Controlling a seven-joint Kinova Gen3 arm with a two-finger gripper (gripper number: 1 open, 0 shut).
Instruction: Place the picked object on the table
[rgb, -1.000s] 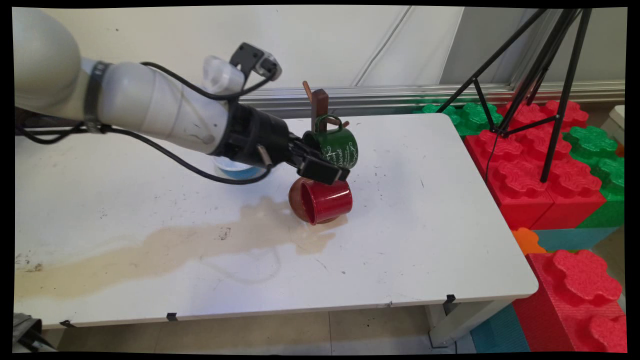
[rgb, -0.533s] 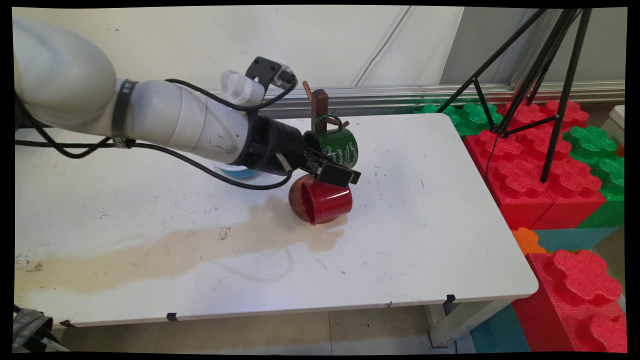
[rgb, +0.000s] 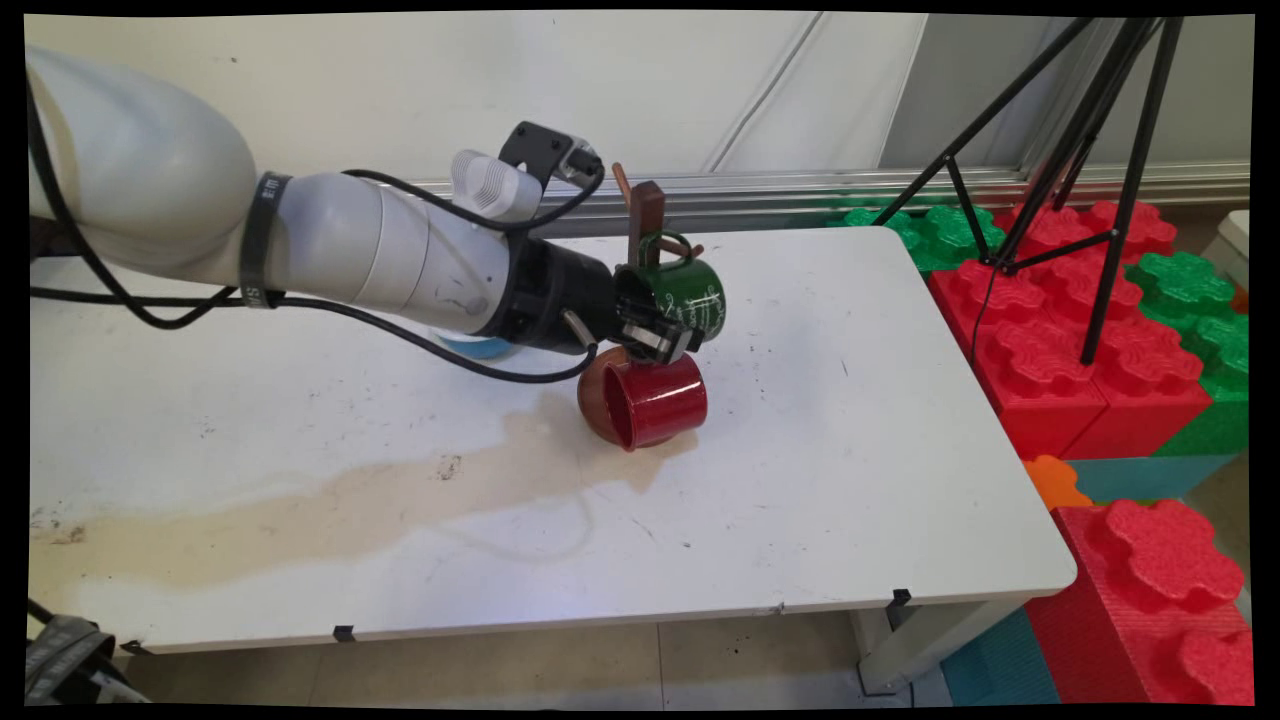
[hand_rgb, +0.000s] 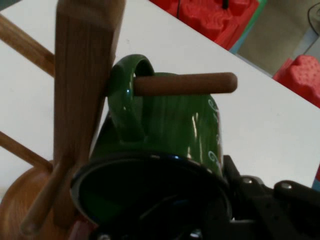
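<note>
A dark green mug (rgb: 692, 288) (hand_rgb: 170, 125) hangs by its handle on a peg (hand_rgb: 185, 84) of a wooden mug tree (rgb: 645, 208) (hand_rgb: 85, 75) at the back middle of the white table (rgb: 850, 450). My gripper (rgb: 660, 335) comes in from the left and is shut on the green mug's rim. One black finger (hand_rgb: 260, 197) lies against the outside of the mug wall. The other is hidden by the mug. Just below, a red mug (rgb: 655, 400) lies sideways by the tree's round base (rgb: 592, 395), its mouth facing the near left.
A blue bowl (rgb: 480, 347) sits behind the arm. A long tan shadow (rgb: 350, 500) runs across the table's left half. A black tripod (rgb: 1100, 200) and red and green foam blocks (rgb: 1080, 340) stand off the table's right edge.
The gripper pushed forward to the green mug and its fingers went from wide apart to shut on the rim. The mug and the tree's post shifted slightly to the right.
</note>
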